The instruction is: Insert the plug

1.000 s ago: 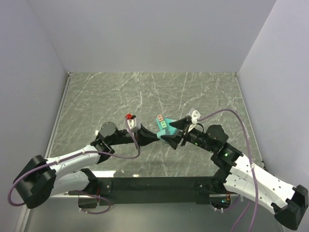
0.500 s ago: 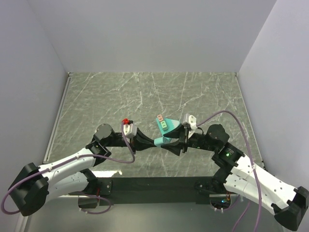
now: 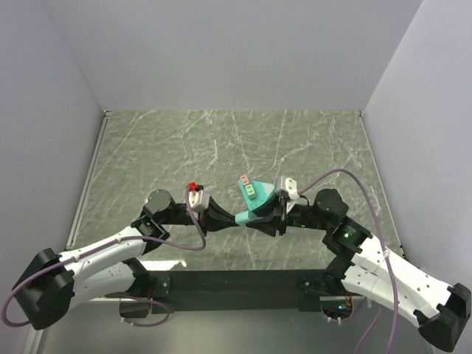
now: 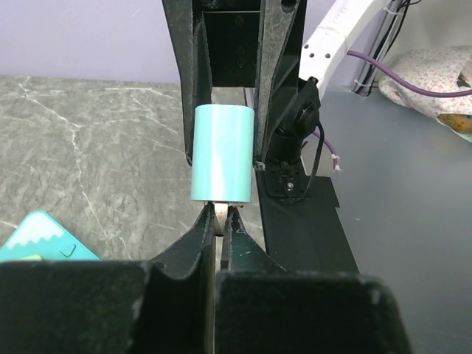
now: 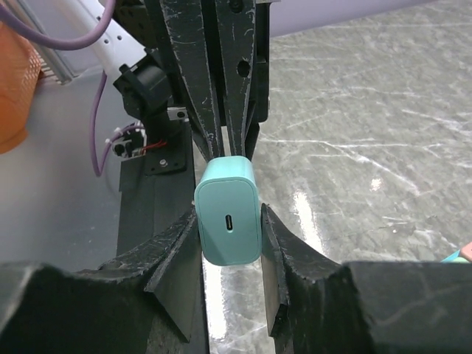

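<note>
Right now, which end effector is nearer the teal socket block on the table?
Right. The right end effector sits just by the socket block's near-right edge; the left end effector is farther off, on its near-left, beyond the charger both grip.

Smooth, satin teal plastic plug (image 5: 228, 221), scuffed matt black plastic fingers (image 5: 177, 254), table top (image 3: 184, 147) — polished, marble-veined, glossy

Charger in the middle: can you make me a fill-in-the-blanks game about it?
The left end effector and the right end effector both grip the teal ____.
The charger's small port faces the ____ wrist camera.
The socket block lies on the ____.
Missing words: charger, right, table.
</note>
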`<state>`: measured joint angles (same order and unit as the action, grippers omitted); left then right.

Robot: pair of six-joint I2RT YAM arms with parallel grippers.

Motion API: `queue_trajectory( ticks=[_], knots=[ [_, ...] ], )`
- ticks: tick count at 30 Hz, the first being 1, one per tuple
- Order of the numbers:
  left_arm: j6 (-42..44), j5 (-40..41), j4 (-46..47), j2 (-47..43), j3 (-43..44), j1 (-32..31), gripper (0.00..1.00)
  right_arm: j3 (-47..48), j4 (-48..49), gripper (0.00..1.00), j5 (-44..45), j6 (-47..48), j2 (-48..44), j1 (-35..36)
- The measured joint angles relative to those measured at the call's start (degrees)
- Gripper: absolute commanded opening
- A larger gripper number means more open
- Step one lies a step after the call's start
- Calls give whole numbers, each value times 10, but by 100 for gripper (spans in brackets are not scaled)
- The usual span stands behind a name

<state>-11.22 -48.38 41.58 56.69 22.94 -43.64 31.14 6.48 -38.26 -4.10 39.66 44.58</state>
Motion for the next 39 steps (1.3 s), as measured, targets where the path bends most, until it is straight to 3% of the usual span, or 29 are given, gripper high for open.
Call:
queue_trajectory(
  ticks=[2, 3, 6, 8, 17, 22, 26, 39],
  knots=[
    [0, 2, 8, 4, 0, -1, 24, -7, 8, 0, 5, -1, -9, -1],
    [1, 4, 12, 7, 0, -1, 40, -11, 9, 0, 10, -3, -16, -1],
    [7, 23, 7, 19, 0, -1, 59, -16, 13, 0, 48, -15, -41, -1],
    [11, 38, 1, 26, 0, 0, 63, -15, 17, 0, 84, -25, -58, -1],
    [8, 123, 5, 33, -10, 57, 68, 50, -54, 0, 278, -68, -47, -1],
    [-25, 269, 12, 99, 2, 87, 69, 112, -121, 0, 377, -97, 39, -1],
    [-63, 334, 31, 172, 20, 97, 69, 141, -170, 0, 443, -115, 130, -1],
    [-138, 368, 101, 344, 114, 99, 70, 201, -287, 0, 540, -142, 268, 52]
  ],
)
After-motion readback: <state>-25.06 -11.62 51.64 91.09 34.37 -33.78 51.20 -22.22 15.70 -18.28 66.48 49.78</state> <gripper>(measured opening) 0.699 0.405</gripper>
